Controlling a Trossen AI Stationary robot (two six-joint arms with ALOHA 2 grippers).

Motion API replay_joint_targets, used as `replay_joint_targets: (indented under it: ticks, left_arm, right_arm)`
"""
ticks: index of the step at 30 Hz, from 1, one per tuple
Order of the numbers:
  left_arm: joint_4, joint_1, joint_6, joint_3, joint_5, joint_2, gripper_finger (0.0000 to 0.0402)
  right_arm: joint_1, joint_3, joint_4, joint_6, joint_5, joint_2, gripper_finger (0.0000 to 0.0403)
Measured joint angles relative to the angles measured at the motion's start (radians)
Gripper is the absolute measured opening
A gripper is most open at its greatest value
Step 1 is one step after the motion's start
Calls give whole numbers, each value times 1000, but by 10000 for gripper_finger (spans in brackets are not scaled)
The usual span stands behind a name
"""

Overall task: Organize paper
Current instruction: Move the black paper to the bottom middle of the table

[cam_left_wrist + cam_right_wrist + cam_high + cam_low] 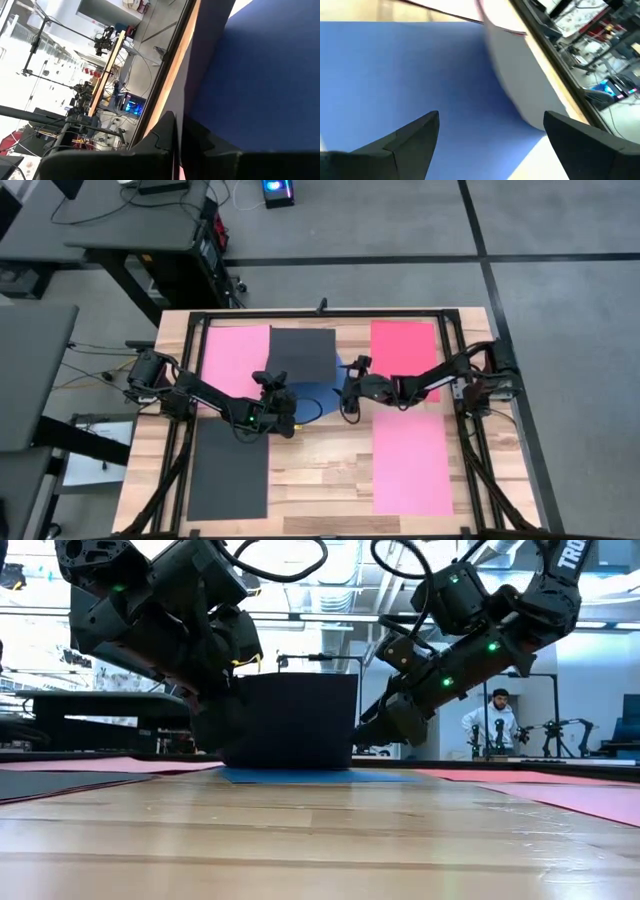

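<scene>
A wooden counter (330, 470) is carrying sheets of paper: nearest, at the overhead frame's bottom, a dark grey sheet (230, 470) lower left and a pink sheet (410, 465) lower right. At centre, the left gripper (268, 385) is pinching a second dark sheet (302, 352) with closed fingers, holding it lifted above a blue sheet (325, 395), while the right gripper (350, 392) is hovering open-fingered over the blue. Farthest, another pink sheet (235, 355) and one red sheet (405, 345) are lying. Lowering the dark sheet squarely looks wise.
</scene>
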Motion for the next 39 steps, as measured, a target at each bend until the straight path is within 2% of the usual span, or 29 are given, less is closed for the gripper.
replay_joint_targets:
  ticks: [3, 7, 15, 19, 23, 30, 34, 39]
  left_arm:
    - [0, 0, 0, 0, 12, 0, 0]
    - [0, 0, 0, 0, 14, 0, 0]
    - [5, 0, 0, 0, 20, 0, 0]
    - [3, 0, 0, 0, 22, 0, 0]
    - [3, 0, 0, 0, 22, 0, 0]
    - [2, 0, 0, 0, 23, 0, 0]
    - [2, 0, 0, 0, 23, 0, 0]
    - [2, 0, 30, 0, 23, 0, 0]
  right_arm:
    - [-33, 6, 40, -17, -57, 0, 345]
    - [-61, 66, 1, -47, -123, 11, 338]
    - [-54, 206, -89, -138, -177, 150, 298]
    - [-40, 238, -98, -154, -166, 191, 253]
    - [-28, 244, -94, -155, -105, 193, 179]
    - [-28, 244, -99, -156, -98, 189, 57]
    - [-20, 244, -99, -156, -97, 189, 12]
    - [-9, 244, -91, -160, -67, 188, 1]
